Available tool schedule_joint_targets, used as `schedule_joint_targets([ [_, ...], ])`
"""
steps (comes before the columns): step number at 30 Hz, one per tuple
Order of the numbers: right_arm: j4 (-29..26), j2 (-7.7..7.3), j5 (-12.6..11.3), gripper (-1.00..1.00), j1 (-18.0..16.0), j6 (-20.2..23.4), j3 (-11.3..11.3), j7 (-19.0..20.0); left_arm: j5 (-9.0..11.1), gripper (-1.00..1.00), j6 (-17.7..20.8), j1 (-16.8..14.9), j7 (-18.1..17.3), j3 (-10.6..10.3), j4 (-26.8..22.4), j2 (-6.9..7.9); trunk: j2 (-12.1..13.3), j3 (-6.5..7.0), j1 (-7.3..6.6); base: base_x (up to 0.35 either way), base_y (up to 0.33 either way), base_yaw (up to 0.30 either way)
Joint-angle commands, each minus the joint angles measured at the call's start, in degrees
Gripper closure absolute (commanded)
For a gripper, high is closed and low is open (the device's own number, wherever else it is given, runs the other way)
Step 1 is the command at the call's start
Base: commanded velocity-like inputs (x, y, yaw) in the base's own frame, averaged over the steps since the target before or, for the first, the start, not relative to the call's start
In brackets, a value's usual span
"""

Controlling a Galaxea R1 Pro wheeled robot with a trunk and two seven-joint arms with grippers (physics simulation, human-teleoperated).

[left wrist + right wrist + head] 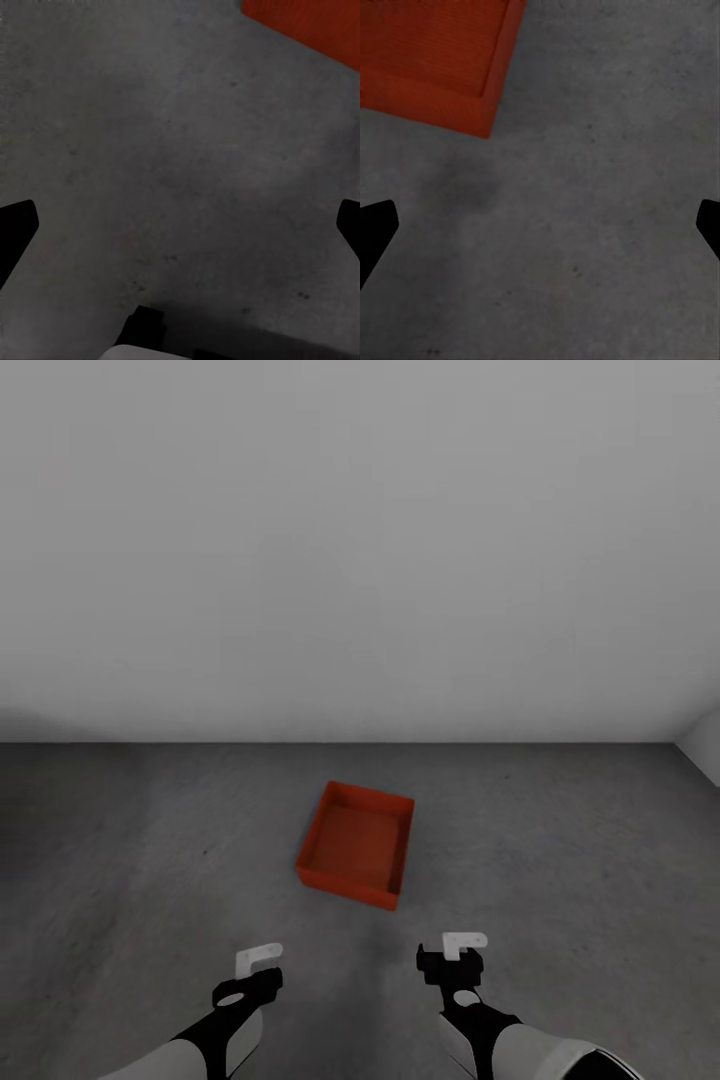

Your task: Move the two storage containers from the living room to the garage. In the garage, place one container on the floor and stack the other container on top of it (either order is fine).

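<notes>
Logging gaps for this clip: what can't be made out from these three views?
- Storage container: cut off by the edges of both wrist views; the head view shows one.
- Left gripper, right gripper: wrist views cut off all but dark fingertips at the sides.
- Concrete floor: grain blurred everywhere.

Both arms reach forward, low and side by side; the left pincer (pixel 262 963) and right pincer (pixel 455 950) hang empty, their jaws spread wide
</notes>
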Motion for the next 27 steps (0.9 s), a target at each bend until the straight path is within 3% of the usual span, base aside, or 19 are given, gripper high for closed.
schedule_joint_targets([
  [1, 0.1, -0.02, -0.5, -1.00, 0.0, -0.1, 0.5, -0.2, 0.5, -1.00, -0.3, 0.0, 0.1, 0.0, 0.0, 0.01, 0.0, -0.05, 0.00, 0.000, 0.000, 0.000],
  [3, 0.1, -0.66, -0.4, -1.00, -0.1, 0.0, 0.5, -0.1, 0.4, -1.00, -0.3, -0.1, 0.0, 0.1, 0.1, 0.16, 0.0, -0.05, 0.00, 0.000, 0.000, 0.000],
  [5, 0.1, -3.27, -0.5, -1.00, -0.1, 0.2, 0.6, 0.0, 0.4, -1.00, -0.2, -0.1, 0.1, 0.1, 0.2, 0.83, 0.0, -0.05, 0.00, 0.000, 0.000, 0.000],
  [6, 0.1, -5.39, -0.5, -1.00, -0.1, 0.4, 0.6, 0.1, 0.5, -1.00, -0.1, -0.1, 0.1, 0.2, 0.2, 1.83, 0.0, -0.05, 0.00, 0.000, 0.000, 0.000],
  [7, 0.1, -6.40, -0.5, -1.00, -0.1, 0.6, 0.7, 0.2, 0.5, -1.00, 0.0, -0.1, 0.1, 0.2, 0.3, 2.51, 0.0, -0.05, 0.00, 0.000, 0.000, 0.000],
  [8, 0.2, -8.28, -0.5, -1.00, -0.2, 1.0, 0.7, 0.2, 0.7, -1.00, 0.2, -0.1, 0.1, 0.2, 0.5, 4.09, 0.0, -0.05, 0.00, 0.000, 0.000, 0.000],
  [11, 1.3, -11.55, -0.2, -1.00, -0.5, 2.8, 0.8, 0.5, 1.1, -1.00, 0.3, 0.0, 0.0, 0.1, 4.1, 7.49, 0.0, -0.05, 0.00, 0.000, 0.000, 0.000],
  [13, 1.5, -12.66, -0.1, -1.00, -0.6, 4.4, 0.9, 0.6, 1.4, -1.00, 0.3, 0.2, -0.1, 0.1, 5.7, 8.95, 0.0, -0.05, 0.00, 0.000, 0.000, 0.000],
  [14, 1.7, -13.08, -0.1, -1.00, -0.5, 5.6, 0.9, 0.6, 1.7, -1.00, 0.2, 0.3, -0.1, 0.1, 6.3, 9.56, 0.0, -0.05, 0.00, 0.000, 0.000, 0.000],
  [18, 1.9, -13.43, 0.1, -1.00, 7.4, 11.6, 1.1, 0.7, 2.1, -1.00, 0.2, 0.6, -0.4, 0.1, 7.2, 10.39, 0.0, -0.05, 0.00, 0.000, 0.000, 0.000],
  [20, 1.9, -13.26, 0.1, -1.00, 10.6, 12.7, 1.2, 0.8, 2.1, -1.00, 0.2, 0.9, -0.4, 0.1, 7.2, 10.38, 0.0, -0.05, 0.00, 0.000, 0.000, 0.000],
  [21, 1.9, -13.15, 0.2, -1.00, 13.8, 13.2, 1.2, 0.8, 2.1, -1.00, 0.2, 1.7, -0.5, 0.1, 7.2, 10.30, 0.0, -0.05, 0.00, 0.000, 0.000, 0.000],
  [27, 1.9, -12.87, 0.6, -1.00, 21.3, 13.1, 1.3, 2.7, 2.2, -1.00, 0.2, 4.9, -0.6, 0.1, 7.3, 9.91, 0.4, 0.13, -0.22, 0.000, 0.000, 0.000],
])
